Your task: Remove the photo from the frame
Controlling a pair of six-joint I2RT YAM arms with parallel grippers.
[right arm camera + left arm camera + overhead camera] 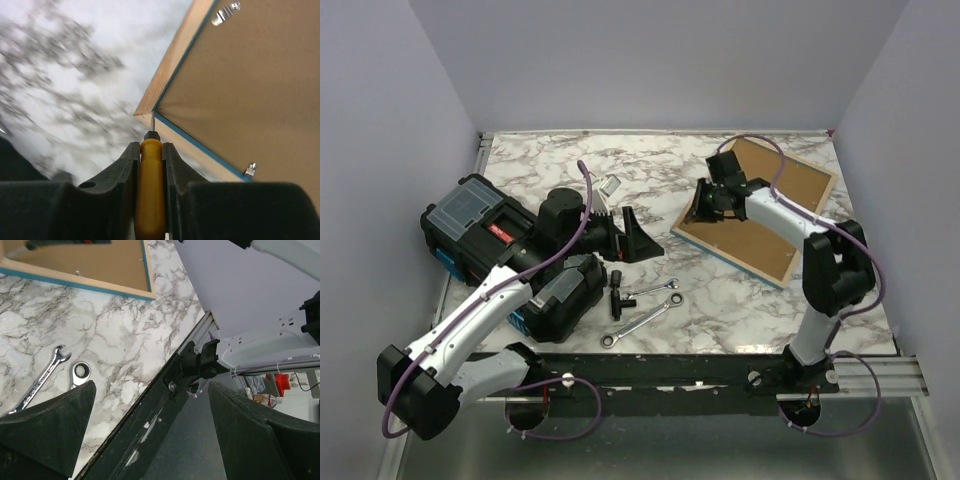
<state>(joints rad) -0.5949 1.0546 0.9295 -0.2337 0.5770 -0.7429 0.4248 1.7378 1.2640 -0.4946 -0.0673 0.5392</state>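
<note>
Frame (171, 60) corner at tip of yellow screwdriver (149, 195), wrist-view only, tight in right pincer (149, 150); left pincer (150, 390) wide, empty.

The frame (740, 245) lies brown back up at the right rear of the marble table (720, 300), with the right gripper (702, 214) at its left corner and two wrenches (642, 320) near centre front.

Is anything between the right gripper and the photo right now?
Yes. The frame lies back up with the brown backing board in it, so no photo shows; metal tabs sit at its edges. The right gripper is shut on a yellow-handled tool, tip at the frame's corner.
</note>
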